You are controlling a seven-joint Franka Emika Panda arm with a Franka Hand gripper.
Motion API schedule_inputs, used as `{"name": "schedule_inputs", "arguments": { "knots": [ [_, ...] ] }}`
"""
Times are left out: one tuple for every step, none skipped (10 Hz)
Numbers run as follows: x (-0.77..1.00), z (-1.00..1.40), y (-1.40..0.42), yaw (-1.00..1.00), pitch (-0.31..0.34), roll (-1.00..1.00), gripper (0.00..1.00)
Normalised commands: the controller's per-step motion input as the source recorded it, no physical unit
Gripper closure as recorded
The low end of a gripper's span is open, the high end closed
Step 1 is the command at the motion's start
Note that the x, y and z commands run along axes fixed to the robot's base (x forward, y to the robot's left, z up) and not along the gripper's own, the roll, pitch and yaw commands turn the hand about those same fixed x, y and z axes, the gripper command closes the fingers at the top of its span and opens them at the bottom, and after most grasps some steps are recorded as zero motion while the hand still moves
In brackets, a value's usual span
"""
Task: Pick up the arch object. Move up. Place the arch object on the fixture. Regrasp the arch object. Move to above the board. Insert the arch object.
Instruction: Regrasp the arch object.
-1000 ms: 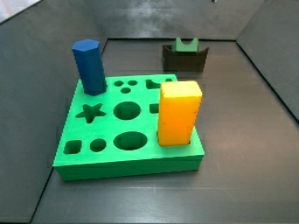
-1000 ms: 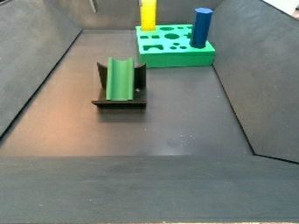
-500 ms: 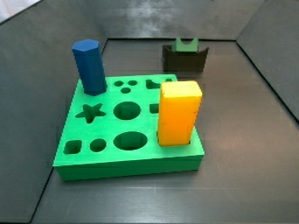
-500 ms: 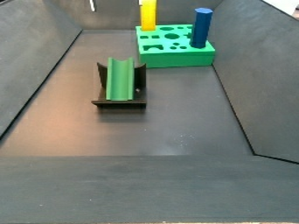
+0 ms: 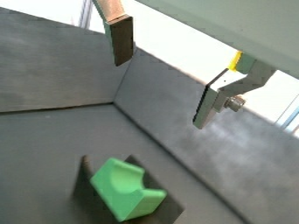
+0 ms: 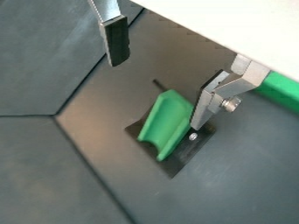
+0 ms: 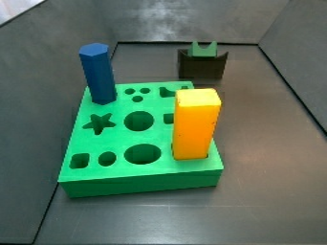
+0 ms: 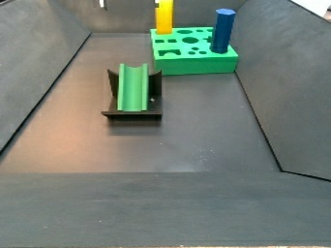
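The arch object (image 7: 202,48) is a small green notched block resting on top of the dark fixture (image 7: 202,69), a short way from the board (image 7: 128,161). In a side view the arch object (image 8: 131,87) lies along the fixture (image 8: 132,113). In both wrist views my gripper (image 5: 162,87) (image 6: 159,89) is open and empty, well above the arch object (image 5: 126,186) (image 6: 160,128) and the fixture (image 5: 170,210) (image 6: 176,159). The gripper just shows at the top edge of one side view.
A blue hexagonal prism (image 7: 96,72) (image 8: 224,29) and an orange-yellow block (image 7: 196,122) (image 8: 165,16) stand upright in the bright green board (image 8: 195,64). Sloped grey walls (image 8: 52,77) enclose the dark floor.
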Motion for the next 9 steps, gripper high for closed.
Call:
{"name": "schedule_inputs", "arguments": {
  "knots": [
    [0.07,-0.01,-0.03,0.05,0.067,1.00,0.00],
    [0.09,-0.01,-0.03,0.07,0.096,1.00,0.00],
    [0.09,-0.02,-0.04,0.09,0.122,0.92,0.00],
    [0.09,-0.01,-0.04,0.10,0.126,0.72,0.00],
    [0.09,-0.02,-0.04,0.12,0.119,0.47,0.00],
    [0.09,-0.01,-0.03,0.14,0.110,0.31,0.00],
    [0.08,0.00,-0.03,0.15,0.086,0.22,0.00],
    [0.03,-1.00,0.08,0.17,0.083,0.13,0.00],
    [0.03,-1.00,0.07,0.18,0.069,0.12,0.00]
  ]
}}
